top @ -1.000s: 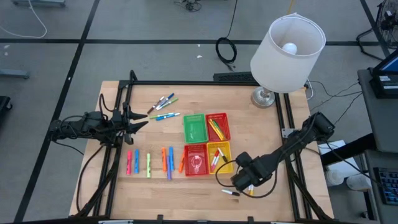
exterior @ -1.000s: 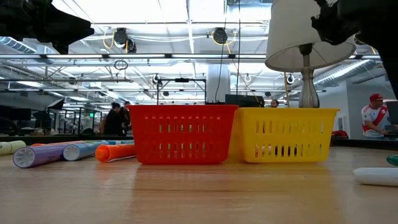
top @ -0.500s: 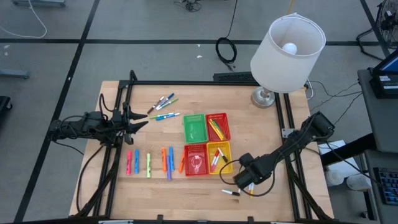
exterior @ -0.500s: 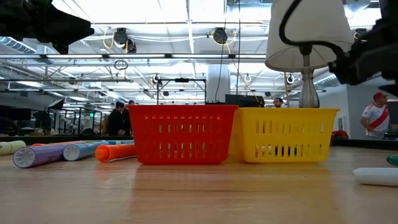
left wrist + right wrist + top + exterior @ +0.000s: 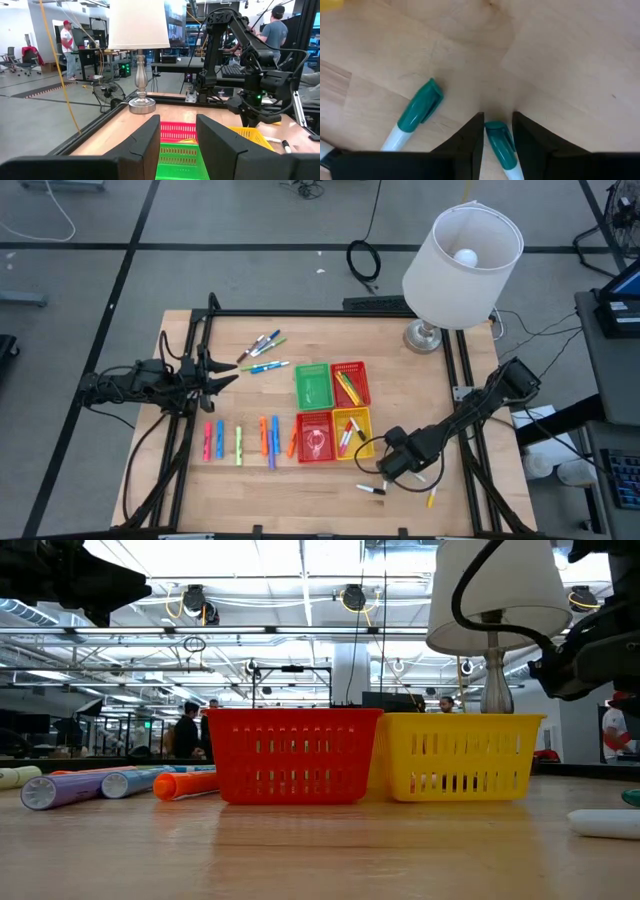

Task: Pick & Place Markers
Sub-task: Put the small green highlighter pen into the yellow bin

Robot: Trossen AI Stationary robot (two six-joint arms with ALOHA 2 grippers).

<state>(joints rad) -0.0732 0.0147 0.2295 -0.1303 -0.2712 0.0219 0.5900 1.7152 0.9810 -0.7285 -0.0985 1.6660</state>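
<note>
Two dark fingers [image 5: 470,145] of the right gripper [image 5: 497,145] are parted around a teal-capped marker [image 5: 500,145] on the wooden table [image 5: 560,65], with a second teal-capped marker [image 5: 415,117] lying close beside them. Behind that gripper stand the yellow basket [image 5: 352,431] and red basket [image 5: 315,437], each holding markers. Far across the table, the left gripper [image 5: 177,142] hangs idle with its fingers parted, loose markers [image 5: 240,442] lined up near it.
</note>
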